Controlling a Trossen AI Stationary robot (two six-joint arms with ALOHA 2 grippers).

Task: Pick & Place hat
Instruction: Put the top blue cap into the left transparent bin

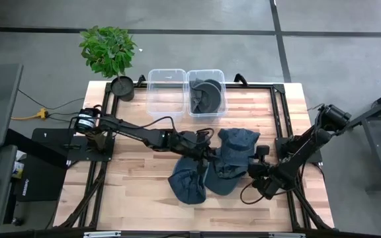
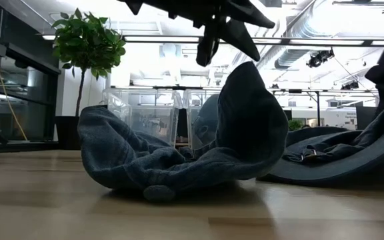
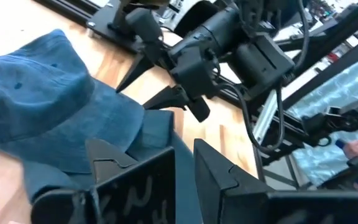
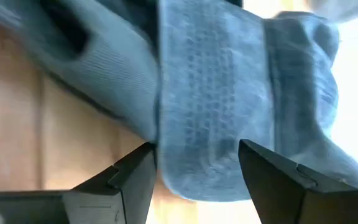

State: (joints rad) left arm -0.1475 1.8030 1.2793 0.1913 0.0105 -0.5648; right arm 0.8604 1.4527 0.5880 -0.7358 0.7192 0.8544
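Low in the frame of the high view, on the wooden worktop (image 1: 137,192): a crumpled blue hat (image 1: 189,180), lying just left of centre, filling the middle of the low view as a slumped heap (image 2: 179,150). Touching it on the right, a second blue hat (image 1: 233,158), brim towards the frame's bottom; seen flat at the right edge of the low view (image 2: 339,157).

Right of centre and low, the right pincer (image 1: 255,169), reached in from the lower right, tips at the second hat's edge; fingers set wide in the right wrist view (image 4: 197,168), blue fabric lying between them but not pinched.

At centre, the left pincer (image 1: 207,151), stretched out from the left side of the worktop, poised over the seam where the two hats meet; seen from the low view hanging above the crumpled hat (image 2: 220,33), clear of it. Fingers narrowly apart in the left wrist view (image 3: 182,168), holding nothing, with the second hat (image 3: 48,106) and the right pincer (image 3: 157,78) beyond.

Higher in the frame, two clear bins side by side at the worktop's far edge: the left bin (image 1: 166,92) holding little, the right bin (image 1: 206,92) holding a dark hat (image 1: 206,94).

Upper left, a potted plant (image 1: 109,51) at the worktop's corner.
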